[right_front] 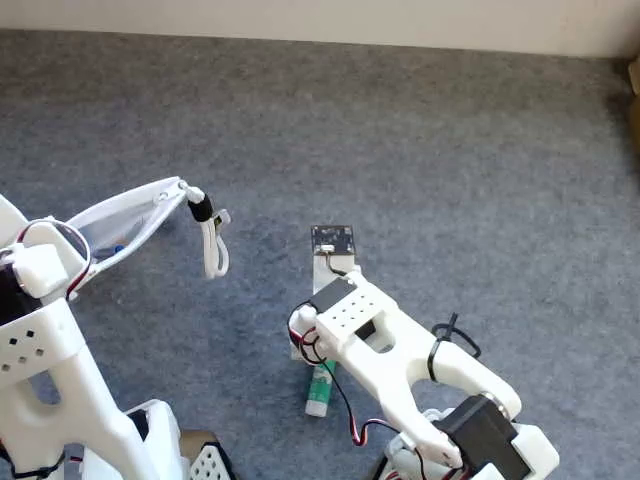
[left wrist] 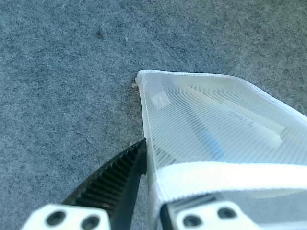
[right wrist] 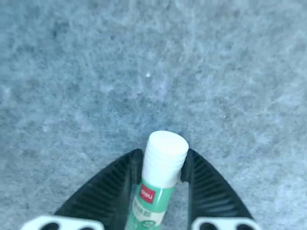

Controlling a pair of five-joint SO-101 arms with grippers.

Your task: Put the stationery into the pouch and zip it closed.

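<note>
1. The grey, felt-like table covering [right_front: 450, 150] spans the high view.
2. The white plastic left arm [right_front: 50, 360] rises from 7 o'clock toward 9 o'clock. The white plastic right arm [right_front: 420, 370] runs from 5 o'clock toward the centre.
3. The translucent white mesh pouch [right_front: 120, 225] sits at 9 o'clock in the high view, well apart from the right arm. Its zip end points toward the centre.
4. I read the left gripper [left wrist: 148, 163] as closed on the pouch [left wrist: 211, 124]. Its black ribbed finger [left wrist: 115, 182] presses against the mesh wall, and the white-banded edge lies over the other finger.
5. A white looped strap with a black fitting [right_front: 212, 240] hangs from the zip end, at the pouch's 3 o'clock side.
6. The green-and-white cylindrical glue stick [right_front: 319, 388] lies at 6 o'clock, under the right arm's wrist. The right gripper [right wrist: 163, 153] is narrowed onto the glue stick [right wrist: 160, 167], with both black fingers touching its white cap. I cannot tell whether the stick rests on the covering.
7. Through the mesh I see a slender blue item [left wrist: 208, 141] beside a longer white one [left wrist: 240, 115].
</note>
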